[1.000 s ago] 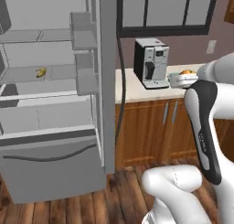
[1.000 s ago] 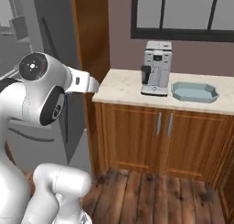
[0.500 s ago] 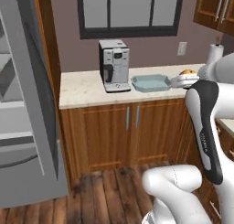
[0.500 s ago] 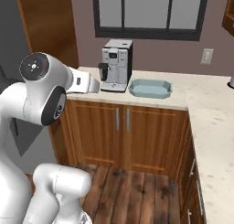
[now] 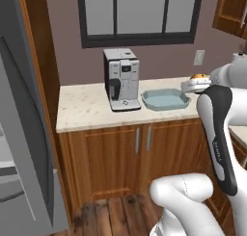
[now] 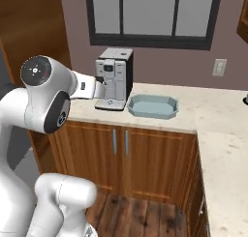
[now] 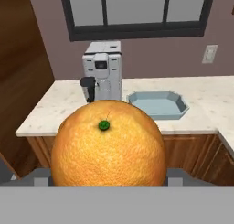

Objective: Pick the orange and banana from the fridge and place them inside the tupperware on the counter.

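We see the orange [image 7: 108, 144] held between our gripper's [image 7: 108, 179] fingers, spread wide around it; its bulk hides the fingertips and the cabinet fronts behind. The tupperware [image 6: 152, 106] sits on the counter [image 6: 218, 108] just beside the coffee machine [image 6: 114, 78], with bare stone around it. The fridge [image 5: 21, 148] is cut off at the left edge.
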Robot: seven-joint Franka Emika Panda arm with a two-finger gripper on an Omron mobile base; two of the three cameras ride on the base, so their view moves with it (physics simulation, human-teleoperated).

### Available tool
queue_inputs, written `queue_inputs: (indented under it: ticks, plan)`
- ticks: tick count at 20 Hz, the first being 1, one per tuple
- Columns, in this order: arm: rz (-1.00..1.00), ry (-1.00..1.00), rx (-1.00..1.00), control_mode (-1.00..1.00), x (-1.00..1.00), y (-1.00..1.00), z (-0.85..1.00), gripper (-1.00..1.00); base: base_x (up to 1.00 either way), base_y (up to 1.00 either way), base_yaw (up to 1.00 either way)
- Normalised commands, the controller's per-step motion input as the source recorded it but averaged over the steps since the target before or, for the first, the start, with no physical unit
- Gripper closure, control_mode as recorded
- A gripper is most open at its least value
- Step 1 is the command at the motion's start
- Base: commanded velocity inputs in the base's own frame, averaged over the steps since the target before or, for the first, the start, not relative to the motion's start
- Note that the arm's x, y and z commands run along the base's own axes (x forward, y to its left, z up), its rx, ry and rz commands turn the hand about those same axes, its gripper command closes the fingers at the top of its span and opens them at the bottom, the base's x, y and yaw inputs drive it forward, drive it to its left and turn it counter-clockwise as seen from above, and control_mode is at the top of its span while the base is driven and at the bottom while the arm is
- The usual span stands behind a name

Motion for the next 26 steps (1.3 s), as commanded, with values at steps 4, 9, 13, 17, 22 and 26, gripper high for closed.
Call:
queue_inputs:
  ticks: [4,9,13,17,22,26]
  plan:
    - [0.00,0.00,0.00,1.00,0.00,0.00,0.00,1.00,0.72,-0.02,0.00]
    - [0.00,0.00,0.00,1.00,0.00,0.00,0.00,1.00,0.46,-0.24,-0.02]
    - [0.00,0.00,0.00,1.00,0.00,0.00,0.00,1.00,0.49,-0.21,-0.01]
    - [0.00,0.00,0.00,1.00,0.00,0.00,0.00,1.00,0.62,-0.13,0.00]
    - [0.00,0.00,0.00,1.00,0.00,0.00,0.00,1.00,0.52,-0.15,0.00]
    - [0.00,0.00,0.00,1.00,0.00,0.00,0.00,1.00,0.30,-0.28,0.00]
